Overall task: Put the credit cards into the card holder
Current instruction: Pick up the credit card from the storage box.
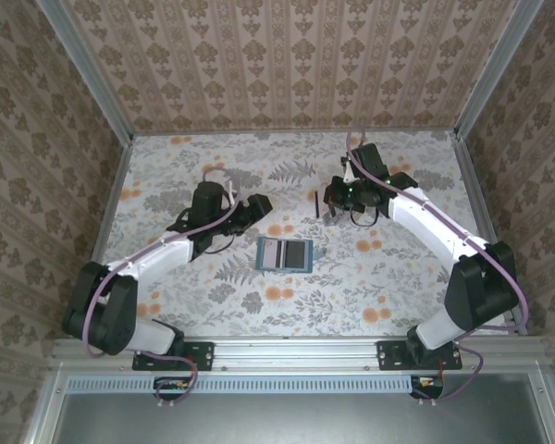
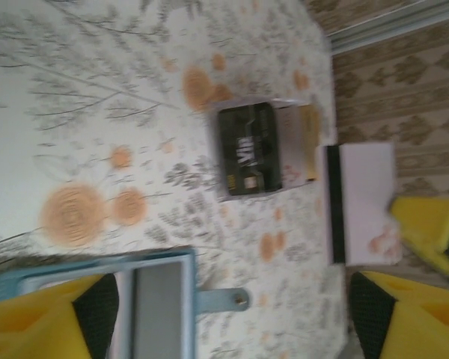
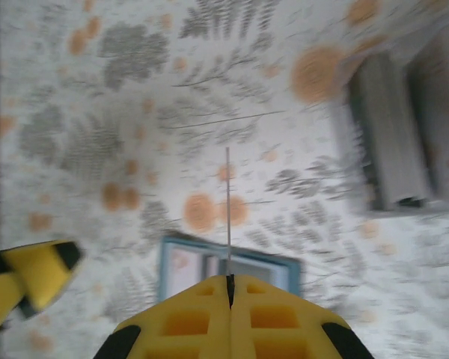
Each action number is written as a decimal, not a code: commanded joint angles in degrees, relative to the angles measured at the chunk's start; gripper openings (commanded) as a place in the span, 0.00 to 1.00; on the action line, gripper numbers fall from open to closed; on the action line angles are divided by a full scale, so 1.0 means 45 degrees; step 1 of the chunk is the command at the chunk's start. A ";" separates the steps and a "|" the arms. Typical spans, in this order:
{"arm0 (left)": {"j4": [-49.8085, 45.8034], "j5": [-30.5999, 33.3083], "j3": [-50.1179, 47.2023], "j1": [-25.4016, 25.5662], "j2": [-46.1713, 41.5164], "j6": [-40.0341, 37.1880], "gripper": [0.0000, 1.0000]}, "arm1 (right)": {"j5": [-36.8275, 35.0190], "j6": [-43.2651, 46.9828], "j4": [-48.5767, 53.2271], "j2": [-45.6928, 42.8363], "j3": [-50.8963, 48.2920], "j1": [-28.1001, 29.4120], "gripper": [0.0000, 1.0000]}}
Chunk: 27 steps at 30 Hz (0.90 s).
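One credit card (image 3: 228, 202) pinched edge-on in right hand (image 3: 230, 280), near card holder (image 1: 285, 253); left hand (image 2: 224, 321) spread.

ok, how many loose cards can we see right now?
1: the card, pinched on edge in the shut right hand, just beyond the open wallet. More may be hidden in the box or the wallet slots.

Motion blur smears the right wrist view. The credit card (image 3: 227, 202) pinched in the right gripper (image 3: 230, 280) shows edge-on there, a thin line; the left wrist view shows its striped face. Yellow fingers (image 3: 284, 321) hide the near part of the card holder (image 3: 181, 268); the left wrist view's bottom edge crops it.
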<state>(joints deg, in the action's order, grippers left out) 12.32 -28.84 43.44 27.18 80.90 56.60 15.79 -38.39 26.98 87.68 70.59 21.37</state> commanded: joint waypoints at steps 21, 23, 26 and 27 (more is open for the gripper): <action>0.5246 -0.2866 0.1376 0.0659 0.2269 0.3154 0.39 | 0.4180 -0.4983 -0.6487 -0.0988 -0.2677 0.0266 0.03; 0.5295 -0.2827 0.1356 0.0659 0.2222 0.3184 0.29 | 0.4198 -0.4983 -0.6503 -0.1007 -0.2789 0.0252 0.04; 0.5413 -0.2756 0.1285 0.0659 0.2144 0.3285 0.11 | 0.4354 -0.4890 -0.6548 -0.0950 -0.2833 0.0253 0.07; 0.5408 -0.2734 0.1237 0.0659 0.2083 0.3302 0.07 | 0.4427 -0.4825 -0.6530 -0.0915 -0.2806 0.0271 0.09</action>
<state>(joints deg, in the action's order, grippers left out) 34.09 -40.58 48.10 29.89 90.78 71.37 33.10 -60.07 -0.71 84.36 58.48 22.24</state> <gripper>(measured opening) 0.104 0.081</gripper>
